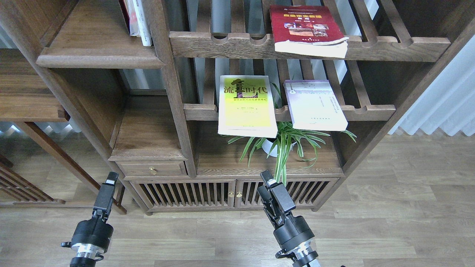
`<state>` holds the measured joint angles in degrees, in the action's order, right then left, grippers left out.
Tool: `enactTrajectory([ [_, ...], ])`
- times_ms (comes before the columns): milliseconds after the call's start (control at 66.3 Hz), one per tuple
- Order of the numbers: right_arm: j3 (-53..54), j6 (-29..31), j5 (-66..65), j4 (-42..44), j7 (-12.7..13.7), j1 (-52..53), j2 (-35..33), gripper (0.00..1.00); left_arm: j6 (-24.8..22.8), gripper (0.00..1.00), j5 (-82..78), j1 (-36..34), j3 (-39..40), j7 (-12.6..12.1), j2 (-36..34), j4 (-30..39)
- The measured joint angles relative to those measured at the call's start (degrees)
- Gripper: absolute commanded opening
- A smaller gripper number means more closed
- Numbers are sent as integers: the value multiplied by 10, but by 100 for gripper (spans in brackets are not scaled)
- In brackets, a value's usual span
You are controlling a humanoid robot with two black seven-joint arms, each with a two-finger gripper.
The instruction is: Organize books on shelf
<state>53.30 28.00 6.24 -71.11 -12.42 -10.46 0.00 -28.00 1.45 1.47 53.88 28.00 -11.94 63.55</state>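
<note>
We have three books to deal with, and none is in hand. The yellow-green book (247, 105) lies flat at the left end of the lower slatted rack (371, 110), its near edge hanging out past the scalloped front rail. The lavender-white book (315, 105) lies just beside it toward the right end of the same rack, also overhanging the rail. The dark red book (304, 29) rests on the upper slatted rack (389, 48), near its middle, with its page block jutting over the front rail. The shelf (96, 40), the solid board at the upper left, already carries a few upright books (138, 20) against its right-hand post.

Our left gripper (107, 189) hangs low in front of the drawer, seen edge-on, so we cannot tell how its fingers stand. Our right gripper (270, 185) hovers before the cabinet doors, just below the leaves of the potted plant (282, 142); its fingers stand wide apart with nothing between them, though we cannot be sure.

We judge these paperbacks light, thin and floppy, with smooth covers that may slip. The overhanging near edges look like the best place to pinch, close to the spine side where the book is stiffer, so that it sags less when lifted off the slats
</note>
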Motion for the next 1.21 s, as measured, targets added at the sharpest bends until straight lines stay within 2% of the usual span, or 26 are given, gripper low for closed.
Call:
enactTrajectory([
  [1207,-7,0,-1,30,2,-1,0,99,0,100,1,14,15,0,-4,-5],
])
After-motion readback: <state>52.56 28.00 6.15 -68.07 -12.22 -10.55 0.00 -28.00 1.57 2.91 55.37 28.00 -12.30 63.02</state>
